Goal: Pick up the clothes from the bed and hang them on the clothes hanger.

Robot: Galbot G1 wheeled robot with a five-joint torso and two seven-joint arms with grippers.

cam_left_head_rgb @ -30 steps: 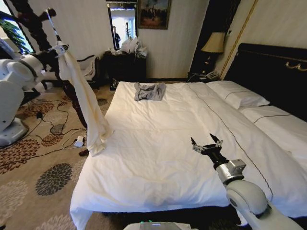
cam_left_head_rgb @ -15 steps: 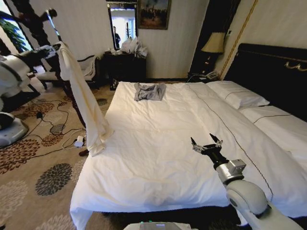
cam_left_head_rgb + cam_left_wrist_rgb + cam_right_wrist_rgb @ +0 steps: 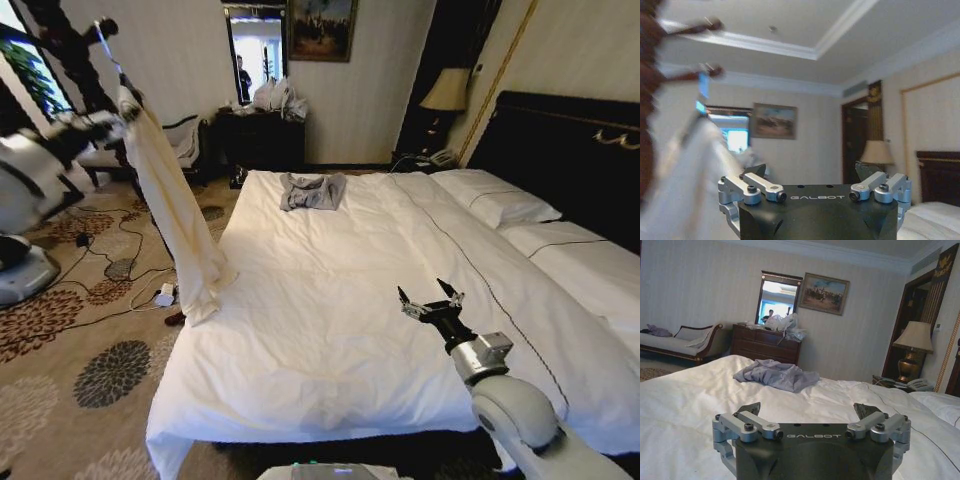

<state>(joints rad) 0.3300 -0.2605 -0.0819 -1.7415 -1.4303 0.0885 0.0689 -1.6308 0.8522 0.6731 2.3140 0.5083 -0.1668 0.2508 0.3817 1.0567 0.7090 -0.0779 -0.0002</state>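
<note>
Change against the earlier frames: my left arm has drawn back toward the left edge of the head view, and my left gripper (image 3: 100, 125) now sits just beside the top of the clothes (image 3: 175, 215) rather than over them. The garment itself has barely shifted; it hangs as before, a long cream drape falling from the dark stand (image 3: 75, 45) down to the edge of the bed.

The clothes hanger (image 3: 108, 45) shows as a thin line rising above the garment's top toward the stand. Whether its hook is seated on a branch, I cannot tell.

In the left wrist view my left gripper (image 3: 810, 174) stands with its jaws spread wide and nothing between them. The clothes (image 3: 695, 175) appear as a pale blur off to one side of my fingers (image 3: 756, 172), apart from them, not held.

My right gripper (image 3: 430, 297) hovers low above the white duvet at the near side of the bed, unmoved across the frames. In the right wrist view it (image 3: 809, 412) is likewise spread, jaws empty, above the bed (image 3: 685, 405). A small grey garment (image 3: 775, 376) lies crumpled on the duvet well ahead of it, and shows in the head view (image 3: 312, 190) toward the far side of the bed.
</note>
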